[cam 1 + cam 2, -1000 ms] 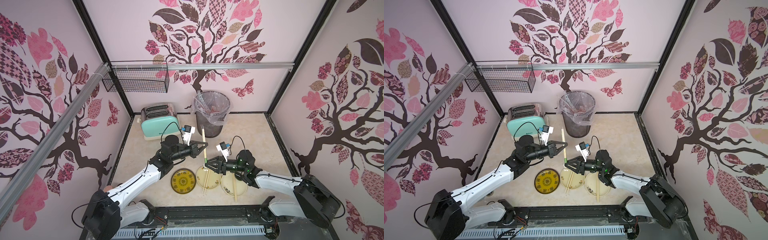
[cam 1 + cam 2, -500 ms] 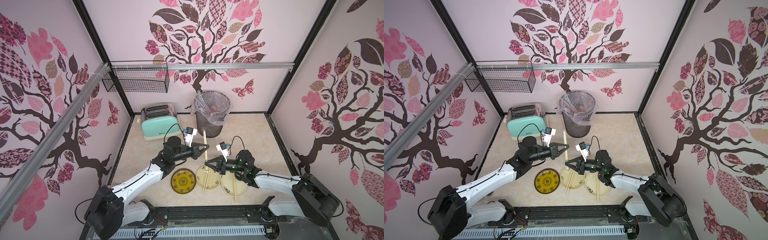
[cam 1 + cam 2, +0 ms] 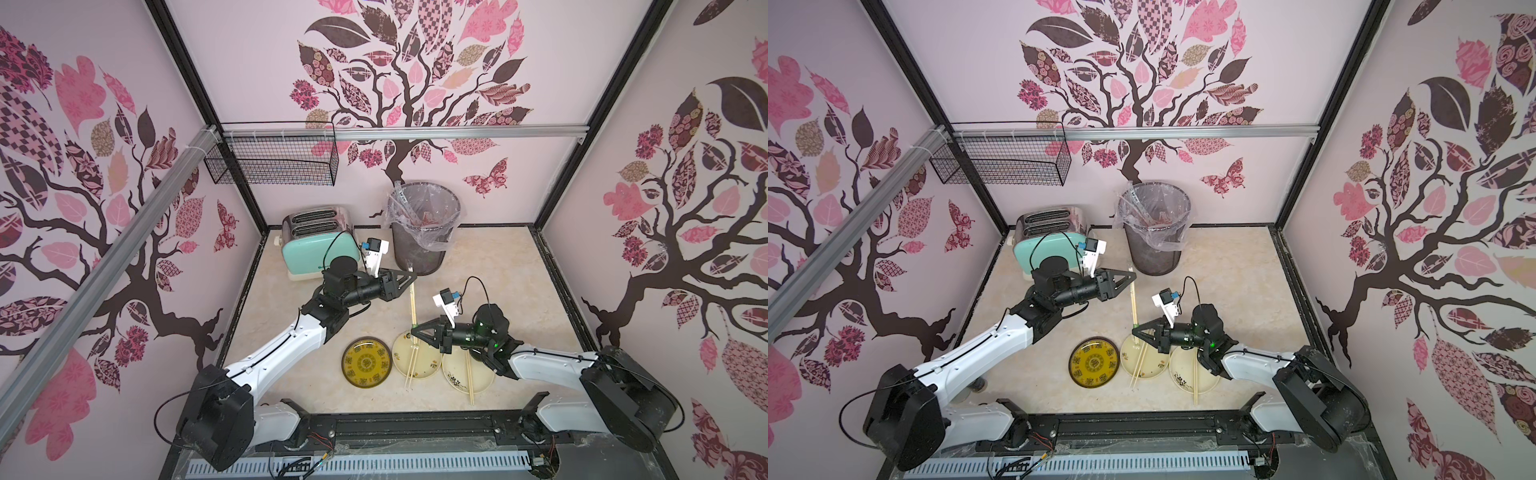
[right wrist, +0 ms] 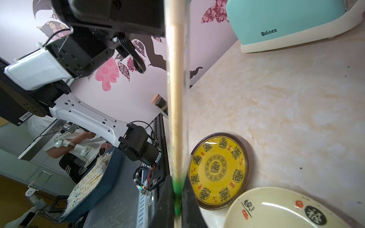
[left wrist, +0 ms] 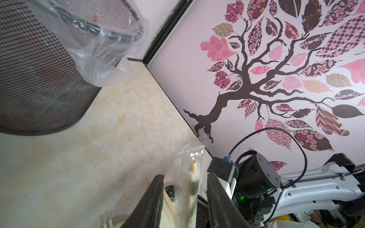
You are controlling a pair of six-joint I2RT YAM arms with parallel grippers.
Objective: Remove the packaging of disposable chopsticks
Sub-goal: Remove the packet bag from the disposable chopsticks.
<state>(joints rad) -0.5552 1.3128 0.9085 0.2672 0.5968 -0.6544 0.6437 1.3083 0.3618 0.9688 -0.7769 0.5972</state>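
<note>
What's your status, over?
Right gripper shut on sleeve, lower end. Left gripper open around its top. Chopsticks inside. Plate with bare pair beneath.

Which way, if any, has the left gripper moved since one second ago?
Yes. The left gripper has shifted slightly toward the bin, away from the yellow plate.

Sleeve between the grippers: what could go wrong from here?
The left gripper stands open around the top of the sleeve, so only the right gripper holds it, low down; it could tip.
The chopsticks reach into that gap; closing there would likely pinch them too.
The right gripper clamps sleeve and chopsticks together, so pulling may tear the plastic.
</note>
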